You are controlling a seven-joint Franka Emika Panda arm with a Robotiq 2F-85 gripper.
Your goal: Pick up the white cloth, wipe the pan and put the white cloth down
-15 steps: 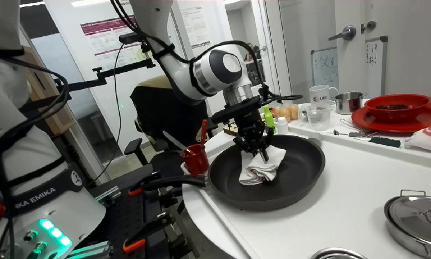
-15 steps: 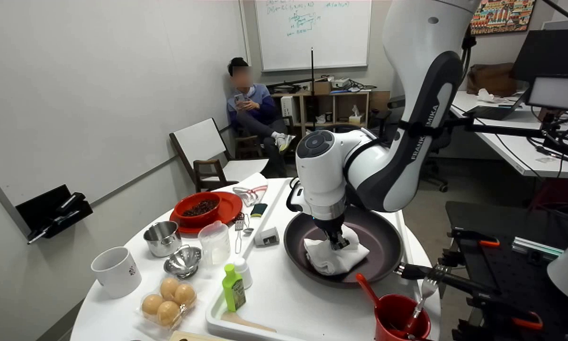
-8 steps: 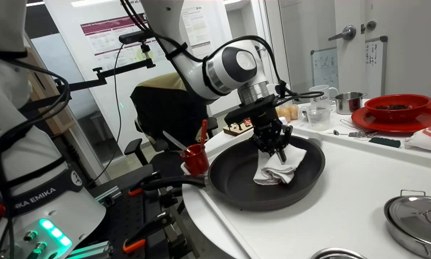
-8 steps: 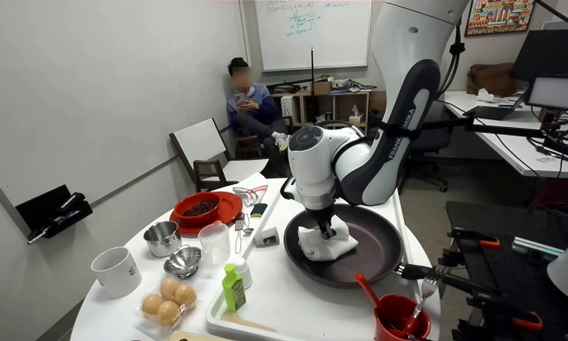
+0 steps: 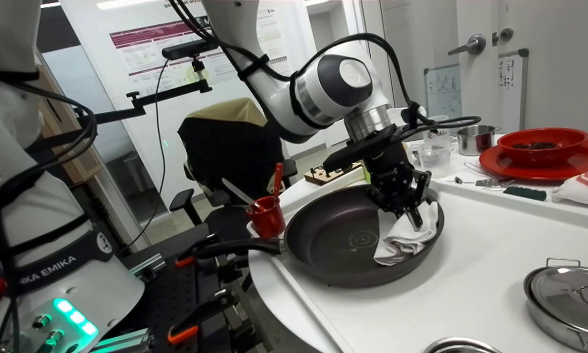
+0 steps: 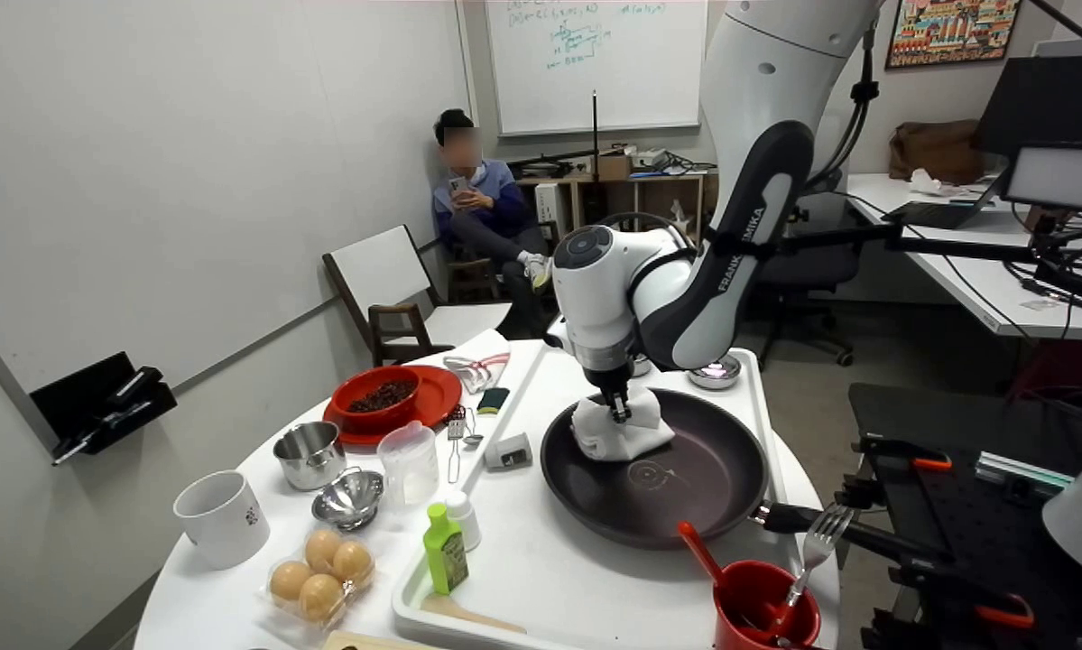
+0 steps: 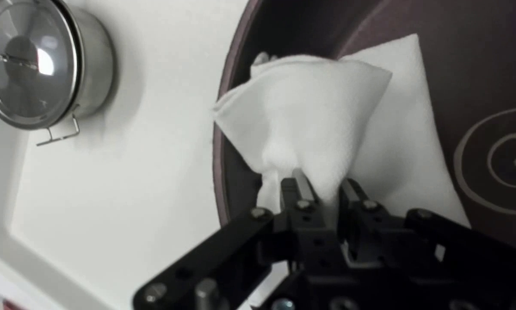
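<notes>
The folded white cloth [image 5: 400, 244] lies bunched inside the dark frying pan [image 5: 330, 240], against the rim on the side away from the handle [image 5: 240, 248]. Cloth [image 6: 626, 441] and pan [image 6: 694, 483] also show in the other exterior picture. My gripper [image 5: 416, 221] points down into the pan, also seen in an exterior view [image 6: 620, 413]. In the wrist view, the fingers [image 7: 320, 185] are closed on a raised fold of the cloth [image 7: 313, 112], with the fold between them. A round mark [image 7: 499, 163] shows on the pan's bare bottom. The cloth's underside is hidden.
The pan stands on a white tray [image 5: 480, 245]. A red mug with utensils [image 5: 268, 218] stands near the handle. A lidded steel pot [image 5: 575, 304] is on the tray. A white shaker [image 6: 509, 451], green bottle [image 6: 446, 551] and red bowl [image 6: 378, 397] stand beyond the pan.
My gripper has dragged the cloth across the pan, away from the handle to the opposite rim. The round mark on the pan's bottom is now uncovered. The grip on the cloth looks unchanged.
</notes>
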